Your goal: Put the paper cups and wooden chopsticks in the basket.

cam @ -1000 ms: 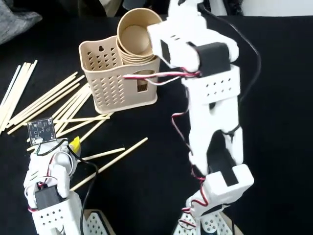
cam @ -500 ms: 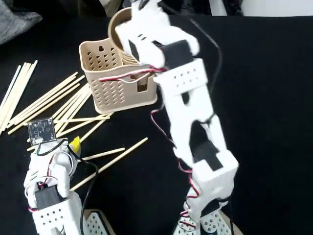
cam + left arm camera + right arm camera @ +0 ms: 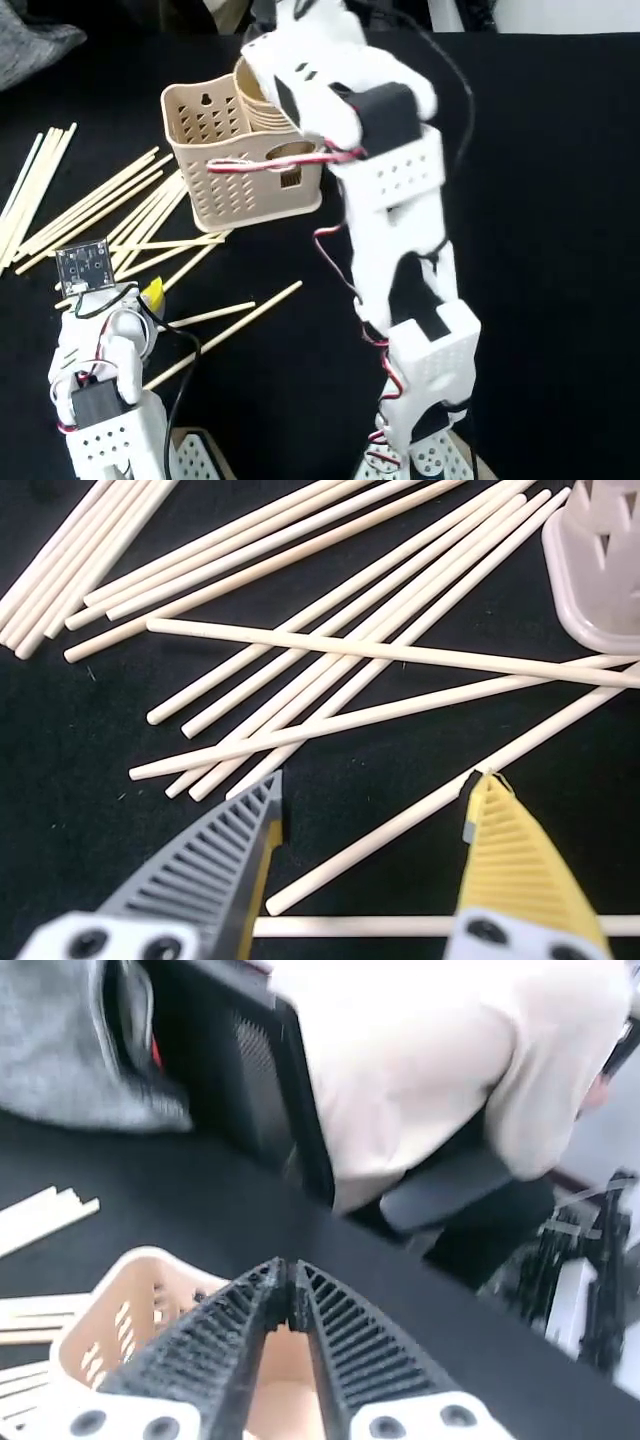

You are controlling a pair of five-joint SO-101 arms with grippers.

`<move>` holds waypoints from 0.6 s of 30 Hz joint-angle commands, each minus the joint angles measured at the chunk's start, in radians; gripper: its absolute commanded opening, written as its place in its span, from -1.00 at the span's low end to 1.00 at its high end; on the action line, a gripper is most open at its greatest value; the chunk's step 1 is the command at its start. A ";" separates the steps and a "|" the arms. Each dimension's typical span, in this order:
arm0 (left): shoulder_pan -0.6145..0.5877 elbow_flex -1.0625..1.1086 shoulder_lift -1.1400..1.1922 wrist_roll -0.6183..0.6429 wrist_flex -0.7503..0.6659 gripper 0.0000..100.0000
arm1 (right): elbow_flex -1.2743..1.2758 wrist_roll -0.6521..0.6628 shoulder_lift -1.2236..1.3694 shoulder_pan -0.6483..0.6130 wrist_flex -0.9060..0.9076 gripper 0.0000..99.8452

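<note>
A beige perforated basket (image 3: pixel 235 180) stands at the back of the black table, with a stack of paper cups (image 3: pixel 258 100) leaning inside it. My right arm (image 3: pixel 345 95) hangs over the basket's right side. Its gripper (image 3: pixel 290 1268) is shut with the black fingertips touching, above the basket (image 3: pixel 120 1310). Many wooden chopsticks (image 3: pixel 110 210) lie scattered left of and in front of the basket. My left gripper (image 3: pixel 378 780) is open low over several chopsticks (image 3: pixel 330 670), and one stick (image 3: pixel 400 832) runs between its grey and yellow fingers. The basket's foot (image 3: pixel 600 570) is just beyond.
A grey cloth (image 3: pixel 30 40) lies at the table's back left corner. A separate bundle of chopsticks (image 3: pixel 35 180) rests near the left edge. The black tabletop (image 3: pixel 560 220) to the right of the right arm is bare.
The right arm swung left from beside the basket to over it, and the cup stack is now more hidden behind the arm. The left arm stayed still.
</note>
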 commanded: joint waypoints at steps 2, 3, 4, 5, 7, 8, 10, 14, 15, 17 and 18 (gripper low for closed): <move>0.008 0.016 -0.005 -0.006 -0.021 -0.42 | -0.105 0.006 0.016 -0.008 0.014 -0.97; 0.008 0.016 -0.005 -0.006 -0.021 -0.42 | -0.104 0.006 0.031 -0.008 0.017 -0.97; 0.008 0.018 -0.005 -0.006 -0.021 -0.42 | -0.104 0.006 0.053 -0.006 0.026 -0.97; 0.008 0.018 -0.005 -0.006 -0.021 -0.42 | -0.102 0.006 0.074 -0.006 0.049 -0.97; 0.007 0.018 -0.005 -0.006 -0.021 -0.42 | -0.107 0.006 0.122 0.015 0.126 -0.97; 0.007 0.018 -0.005 -0.006 -0.021 -0.42 | -0.102 0.006 0.143 0.028 0.161 -0.97; 0.007 0.018 -0.005 -0.006 -0.021 -0.42 | -0.101 0.006 0.200 0.054 0.229 -0.97; 0.005 0.018 -0.005 -0.005 -0.020 -0.42 | -0.107 0.006 0.343 0.109 0.285 -0.98; 0.005 0.016 -0.005 -0.005 -0.018 -0.42 | -0.107 0.006 0.380 0.120 0.287 -0.98; 0.005 0.016 -0.005 -0.005 -0.018 -0.42 | -0.108 0.006 0.449 0.129 0.285 -0.98; 0.005 0.016 -0.005 -0.005 -0.018 -0.42 | -0.110 0.006 0.479 0.130 0.282 -0.98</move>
